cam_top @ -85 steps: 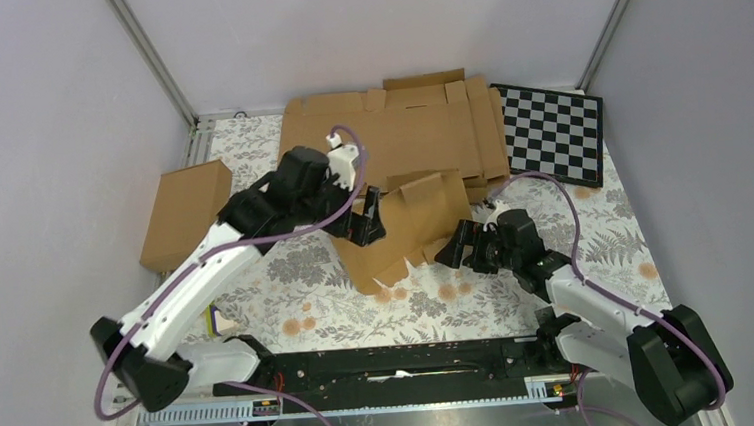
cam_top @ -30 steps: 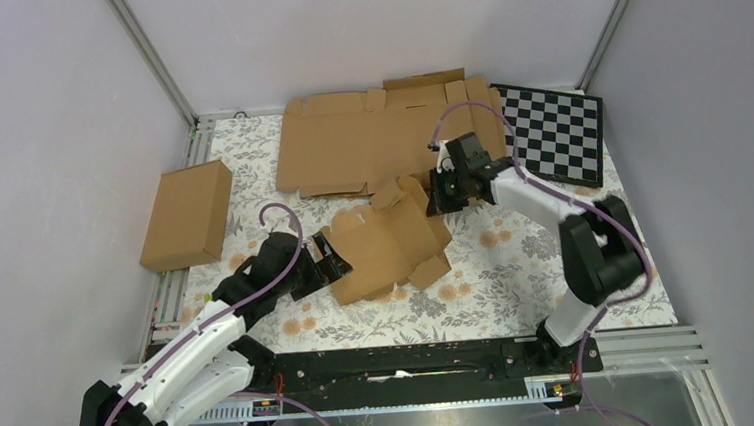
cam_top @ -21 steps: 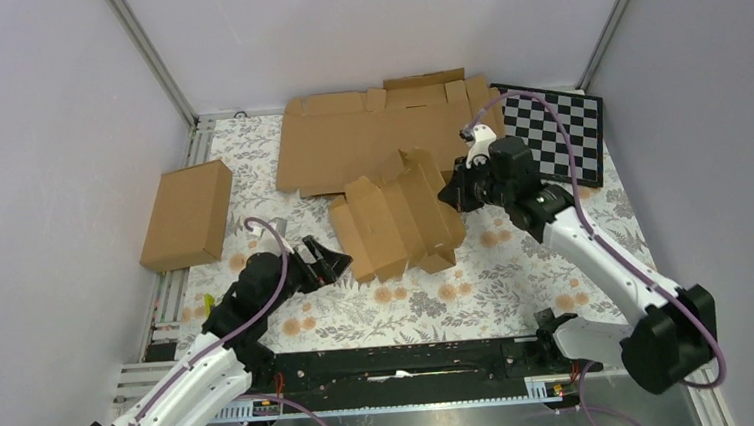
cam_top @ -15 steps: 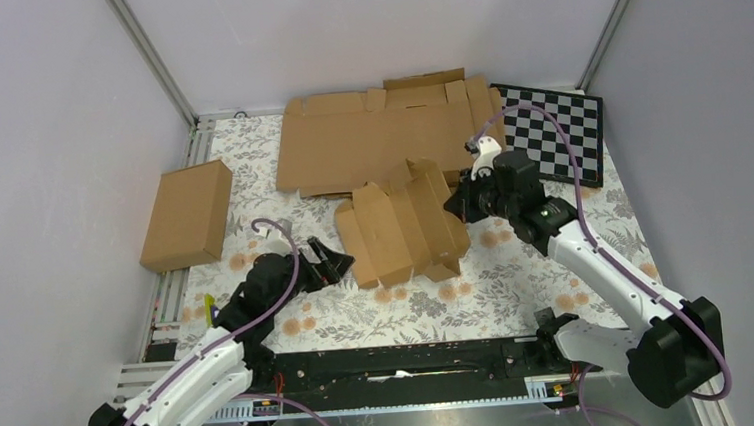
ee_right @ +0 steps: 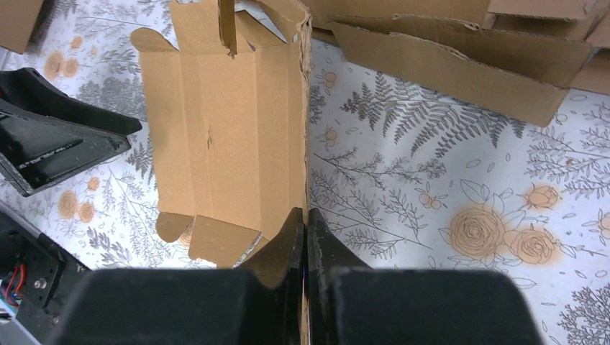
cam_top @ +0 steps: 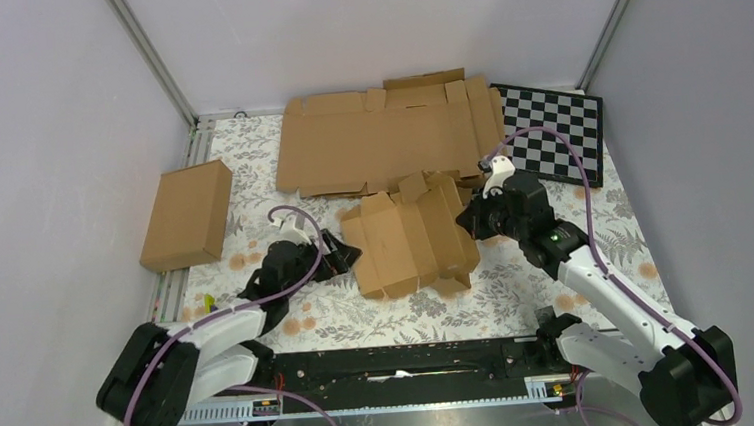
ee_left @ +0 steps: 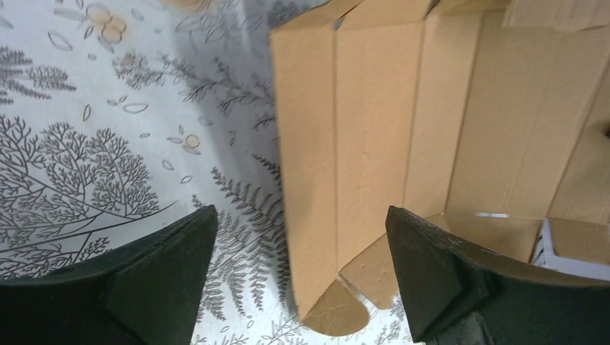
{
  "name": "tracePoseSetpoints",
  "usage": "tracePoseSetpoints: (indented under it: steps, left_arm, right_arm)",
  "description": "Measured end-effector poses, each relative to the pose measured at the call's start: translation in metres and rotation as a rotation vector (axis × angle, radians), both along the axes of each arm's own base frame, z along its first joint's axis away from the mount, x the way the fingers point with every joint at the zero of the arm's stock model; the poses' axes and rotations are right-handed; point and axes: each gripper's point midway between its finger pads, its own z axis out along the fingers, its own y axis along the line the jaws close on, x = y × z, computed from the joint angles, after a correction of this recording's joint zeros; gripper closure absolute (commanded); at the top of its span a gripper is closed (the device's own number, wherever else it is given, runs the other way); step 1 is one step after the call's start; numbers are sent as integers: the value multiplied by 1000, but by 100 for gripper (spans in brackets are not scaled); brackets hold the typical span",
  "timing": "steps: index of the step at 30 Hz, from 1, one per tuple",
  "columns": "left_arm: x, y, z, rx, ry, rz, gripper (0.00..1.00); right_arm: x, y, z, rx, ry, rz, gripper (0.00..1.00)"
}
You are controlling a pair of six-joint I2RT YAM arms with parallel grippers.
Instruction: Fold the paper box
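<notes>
The paper box (cam_top: 410, 241) lies opened out in the middle of the table, a small brown mailer with creases and tabbed flaps. My right gripper (cam_top: 469, 222) is shut on its upright right wall; in the right wrist view the fingers (ee_right: 305, 219) pinch that wall's edge, with the box (ee_right: 230, 136) spread out to the left. My left gripper (cam_top: 341, 256) stands open at the box's left edge. In the left wrist view, the box's left panel (ee_left: 338, 144) and a rounded tab sit between the wide-apart fingers of my left gripper (ee_left: 302, 210), touching neither.
A larger closed carton (cam_top: 186, 214) lies at the left. Wide flat cardboard sheets (cam_top: 388, 137) cover the back, with a checkerboard (cam_top: 553, 135) at the back right. Walls close in the left, right and back. A black rail (cam_top: 403, 361) runs along the near edge.
My right gripper has drawn the box's right wall nearer and the box has settled flatter. My left arm pulled back, then returned to the box's left edge with its jaws open.
</notes>
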Motion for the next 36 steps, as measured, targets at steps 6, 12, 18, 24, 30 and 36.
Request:
tracePoseSetpoints:
  steps: [6,12,18,24,30,36]
  left_arm:
    - [-6,-17,-20,-52,97,-88,24]
    - [-1,-46,-22,-149,159,-215,74]
    - [-3,-59,-9,-276,159,-303,100]
    - [-3,-63,26,-261,58,-379,100]
    - [-9,-50,102,-169,-240,-386,100]
    - [-32,-62,115,-96,-384,-416,100]
  right_arm:
    - [2,-6,-10,-23,16,-37,100]
    - [2,-7,-13,-24,28,-47,100]
    - [1,-8,-19,-27,45,-56,100]
    - [4,-14,-26,-48,56,-94,91]
    - [6,-14,-29,-34,49,-113,89]
    - [1,-1,-45,47,73,-86,84]
